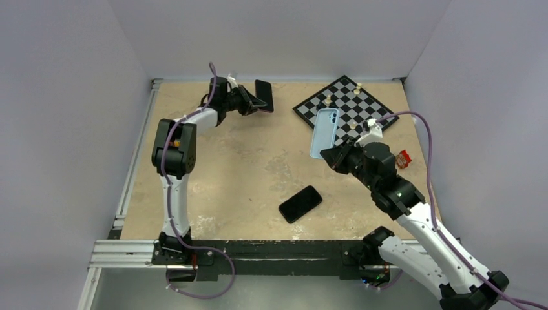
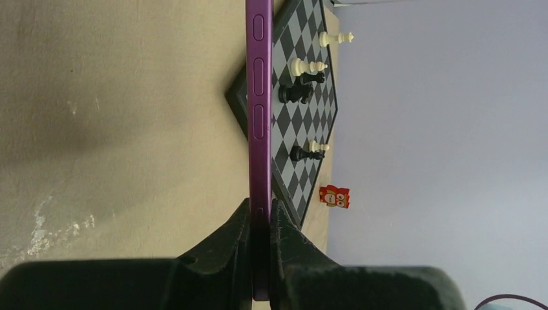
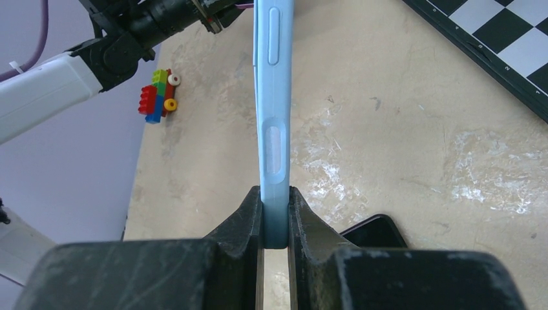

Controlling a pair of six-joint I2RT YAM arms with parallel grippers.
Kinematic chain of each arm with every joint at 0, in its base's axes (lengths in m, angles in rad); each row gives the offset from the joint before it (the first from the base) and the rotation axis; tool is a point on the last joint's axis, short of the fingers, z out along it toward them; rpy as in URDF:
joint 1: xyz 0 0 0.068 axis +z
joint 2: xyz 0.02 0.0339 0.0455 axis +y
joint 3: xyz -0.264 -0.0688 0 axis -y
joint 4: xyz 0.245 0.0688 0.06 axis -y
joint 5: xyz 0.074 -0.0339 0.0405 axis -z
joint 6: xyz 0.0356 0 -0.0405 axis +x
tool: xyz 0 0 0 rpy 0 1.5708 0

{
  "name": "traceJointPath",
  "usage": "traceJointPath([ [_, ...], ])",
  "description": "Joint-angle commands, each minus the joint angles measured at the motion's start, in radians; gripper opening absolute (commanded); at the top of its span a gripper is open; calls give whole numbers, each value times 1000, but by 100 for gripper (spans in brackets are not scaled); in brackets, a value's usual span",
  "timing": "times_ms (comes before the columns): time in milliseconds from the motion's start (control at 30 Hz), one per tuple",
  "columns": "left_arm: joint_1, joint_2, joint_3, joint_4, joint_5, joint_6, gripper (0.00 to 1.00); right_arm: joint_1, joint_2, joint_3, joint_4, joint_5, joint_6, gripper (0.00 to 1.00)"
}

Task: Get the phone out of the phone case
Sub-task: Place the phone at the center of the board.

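From above, your right pincer (image 1: 327,155) pinches the light blue phone case (image 1: 324,132) upright, and a black phone (image 1: 300,203) lies flat on the surface (image 1: 226,161). In the left wrist view, your left pincer (image 2: 260,216) clamps a purple-edged phone (image 2: 260,97). In the right wrist view, the case's edge sits squeezed between the fingers (image 3: 242,219).

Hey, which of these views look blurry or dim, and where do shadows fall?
Top external: sharp, evenly lit, only faint shadows on the table. Left wrist: purple-edged phone crisp, left gripper dark and soft, a broad shadow on the table. Right wrist: blue case sharp, right gripper dark and slightly blurred.
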Motion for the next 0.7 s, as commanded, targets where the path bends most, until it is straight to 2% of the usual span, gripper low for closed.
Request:
traceJointPath([
  [0, 3, 65, 123, -161, 9, 95, 0, -1, -4, 20, 12, 24, 25, 0],
  [133, 4, 167, 300, -385, -1, 147, 0, -1, 15, 52, -9, 46, 35, 0],
  [267, 6, 189, 331, -425, -27, 145, 3, -1, 14, 73, -28, 91, 55, 0],
  [433, 7, 208, 377, -546, -38, 167, 3, 0, -43, 13, 16, 75, 105, 0],
  [533, 8, 205, 377, -594, -76, 177, 16, 0, -61, -3, 9, 53, 107, 0],
  [667, 8, 191, 378, -664, -147, 214, 48, -1, -73, 20, -28, 25, 83, 0],
])
